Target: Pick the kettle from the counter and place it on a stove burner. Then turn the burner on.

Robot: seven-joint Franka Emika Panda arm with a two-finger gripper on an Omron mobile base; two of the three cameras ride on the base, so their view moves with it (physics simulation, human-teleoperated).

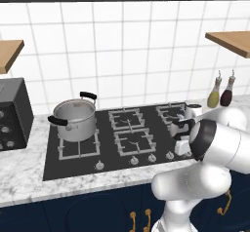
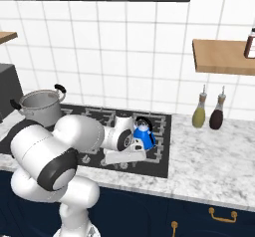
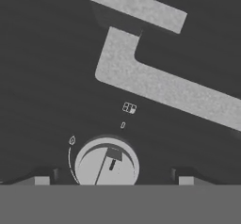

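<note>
The small blue kettle [image 2: 145,137] with its black handle stands upright on the front right stove burner [image 2: 158,149] of the black cooktop [image 1: 73,165]. My gripper [image 2: 119,160] hangs low over the cooktop's front edge, just left of the kettle and apart from it. In the hand view my gripper [image 3: 113,180] is open, its two fingertips [image 3: 41,180] wide on either side of a round grey control knob [image 3: 107,164] and not touching it. A corner of a grey burner grate [image 3: 155,84] lies beyond the knob. The marble counter [image 2: 209,151] runs on to the right.
A large steel pot [image 1: 74,119] with black handles sits on the left rear burner. Two bottles [image 2: 199,114] stand at the wall on the right counter under a wooden shelf [image 2: 224,57]. A black appliance [image 1: 12,114] stands at far left. More knobs [image 1: 99,165] line the cooktop front.
</note>
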